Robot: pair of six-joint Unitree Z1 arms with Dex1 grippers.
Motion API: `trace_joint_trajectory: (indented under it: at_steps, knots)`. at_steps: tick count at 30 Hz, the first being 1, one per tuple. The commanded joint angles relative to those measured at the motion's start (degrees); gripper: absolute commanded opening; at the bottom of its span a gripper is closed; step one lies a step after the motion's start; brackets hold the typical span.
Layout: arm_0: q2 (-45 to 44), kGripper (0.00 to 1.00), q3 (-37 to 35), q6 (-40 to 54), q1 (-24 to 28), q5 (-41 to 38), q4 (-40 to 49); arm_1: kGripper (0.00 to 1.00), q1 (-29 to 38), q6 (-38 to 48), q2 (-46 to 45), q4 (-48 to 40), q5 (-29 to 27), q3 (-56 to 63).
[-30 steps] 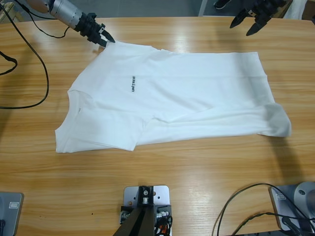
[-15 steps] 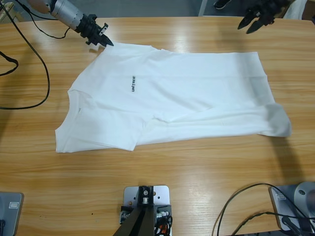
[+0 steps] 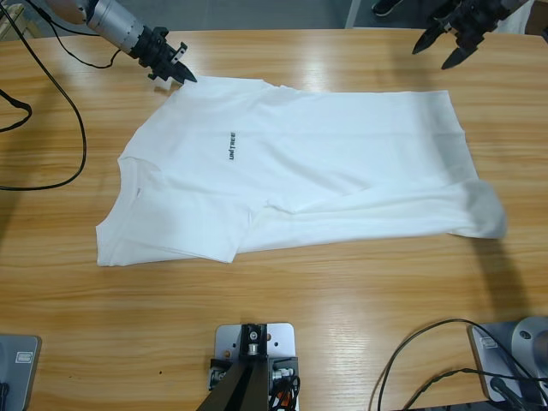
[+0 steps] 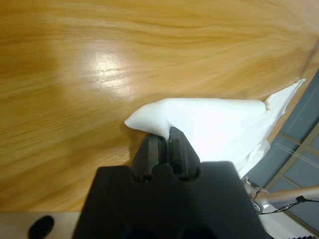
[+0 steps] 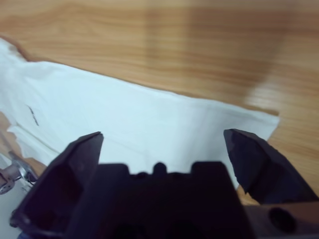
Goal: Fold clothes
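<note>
The clothes are one white T-shirt (image 3: 308,163) lying flat across the wooden table (image 3: 342,300), neck to the left, small dark chest lettering (image 3: 231,145) facing up. Its near edge is doubled over and rumpled. My left gripper (image 3: 187,75) sits at the shirt's far left corner. In the left wrist view this gripper (image 4: 167,130) is shut, its tips on the edge of that puffed white corner (image 4: 214,119). My right gripper (image 3: 438,47) hangs open above the table's far right, clear of the cloth. The right wrist view looks between the spread jaws of this gripper (image 5: 162,137) down onto the shirt (image 5: 124,114).
Black cables (image 3: 77,128) loop over the table's left end. More cables (image 3: 411,360) lie at the near right. Bare wood runs along the near side of the shirt and beyond its right hem.
The left gripper has barely moved at the shirt's far corner. The right gripper has shifted right. The shirt lies as before.
</note>
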Motion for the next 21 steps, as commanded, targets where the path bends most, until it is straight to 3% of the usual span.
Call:
trace_joint_trajectory:
  at_steps: [1, 6, 12, 21]
  knots:
    - [2.96, 0.0, -32.92, 1.08, -0.2, 1.18, 2.23, 1.0, 4.37, -1.02, -1.26, 6.63, -8.06, 4.57]
    - [2.87, 0.0, -32.93, 1.4, -0.11, 1.09, 2.53, 1.0, 4.87, -1.74, -4.31, 3.04, -7.24, 11.14]
    - [2.87, 0.0, -33.0, 1.42, -0.11, 1.01, 2.57, 1.0, 4.09, -1.0, -14.93, -15.49, -5.57, 37.16]
    - [2.55, 0.0, -32.92, 2.17, -0.11, 1.01, 3.36, 0.996, -0.49, -0.28, -18.03, -20.07, -5.2, 38.39]
